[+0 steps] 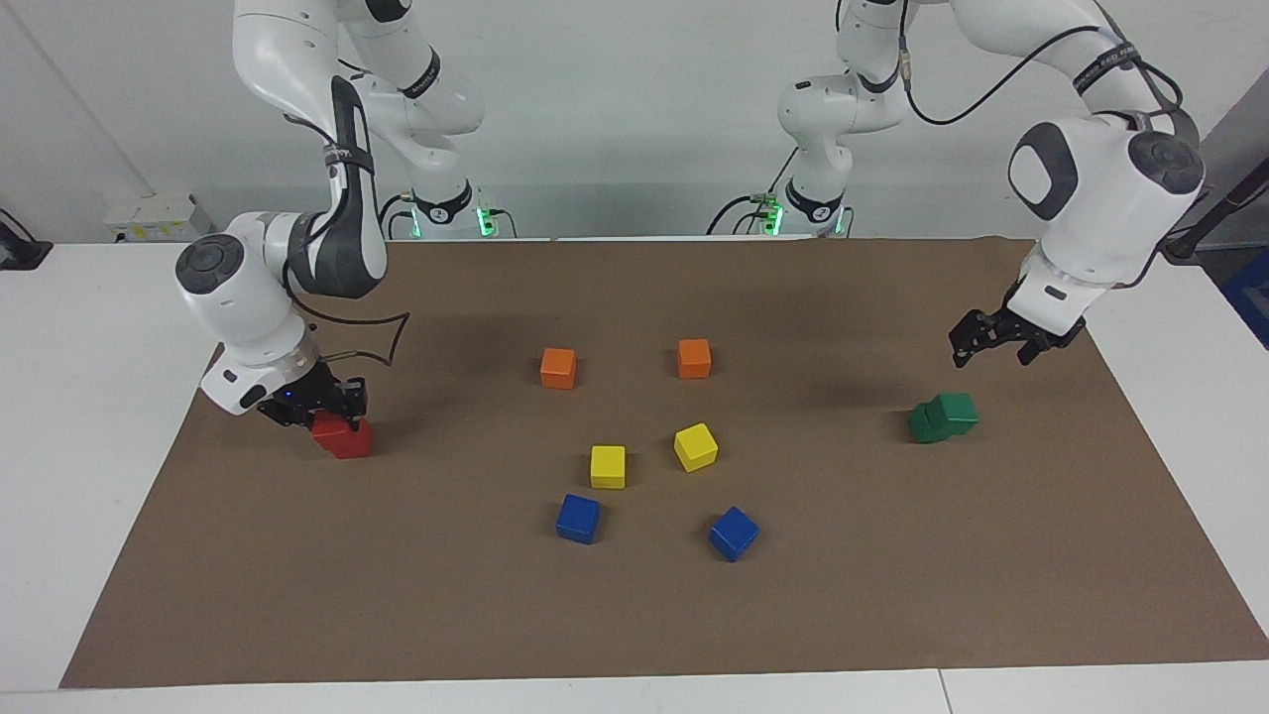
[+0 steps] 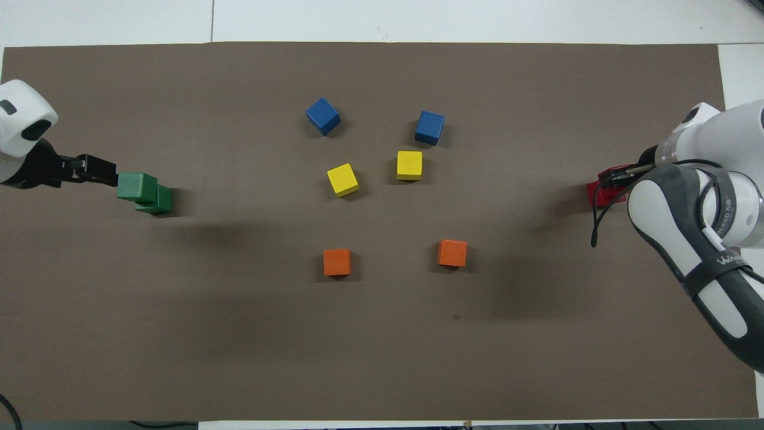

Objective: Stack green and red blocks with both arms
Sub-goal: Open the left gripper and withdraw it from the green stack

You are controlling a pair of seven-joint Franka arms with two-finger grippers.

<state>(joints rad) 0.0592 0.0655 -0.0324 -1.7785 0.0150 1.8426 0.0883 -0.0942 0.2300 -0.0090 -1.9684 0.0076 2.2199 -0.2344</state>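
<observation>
Two dark green blocks form an offset stack at the left arm's end of the mat: the upper green block [image 1: 958, 410] [image 2: 137, 186] rests skewed on the lower green block [image 1: 923, 424] [image 2: 160, 204]. My left gripper [image 1: 992, 351] [image 2: 111, 175] is open, empty, and raised in the air above the stack. At the right arm's end, my right gripper [image 1: 319, 404] [image 2: 617, 177] is low and shut on the upper red block, which it mostly hides. That block sits on the lower red block [image 1: 344, 438] [image 2: 598, 193].
In the middle of the brown mat [image 1: 634, 615] lie two orange cubes [image 1: 558, 368] [image 1: 694, 358], two yellow cubes [image 1: 608, 466] [image 1: 696, 446] and two blue cubes [image 1: 578, 519] [image 1: 734, 534]. White table borders the mat.
</observation>
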